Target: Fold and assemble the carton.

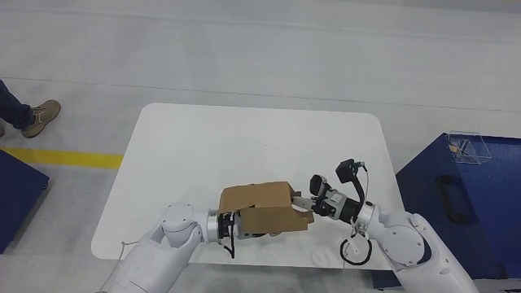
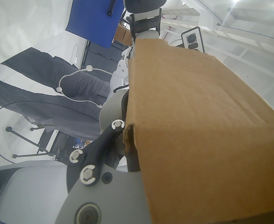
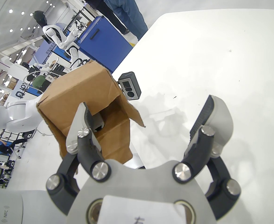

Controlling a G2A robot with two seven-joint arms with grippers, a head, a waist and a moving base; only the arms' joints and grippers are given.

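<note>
Brown cardboard, the carton (image 1: 262, 207) is held between the two pincers, over the near edge of the white table (image 1: 244, 142). The left pincer (image 1: 230, 228) has hold of it at one end. It is closed on a wall of the carton, and the right wrist view shows one grey finger (image 3: 98, 120) of it inside the box. The other end of the carton is open and faces the right pincer (image 3: 146, 102). There, one flap (image 3: 133, 115) stands out to the side and another hangs down.

The right pincer is spread wide and grips nothing. One of its fingers (image 3: 80, 120) is just at the open end of the carton; I cannot tell if it touches the cardboard. The other is well apart from the box, over the table.

Beyond the right pincer the table top runs on, plain white, with rounded corners and a few small dark specks (image 3: 174, 97). Around the table is a pale grey floor (image 1: 244, 41) with yellow lines (image 1: 61, 159). A blue cabinet (image 1: 456, 203) stands near the table on the right pincer's side, with a clear plastic box (image 1: 468, 146) on top. Another blue cabinet (image 1: 16, 195) stands on the left pincer's side.
</note>
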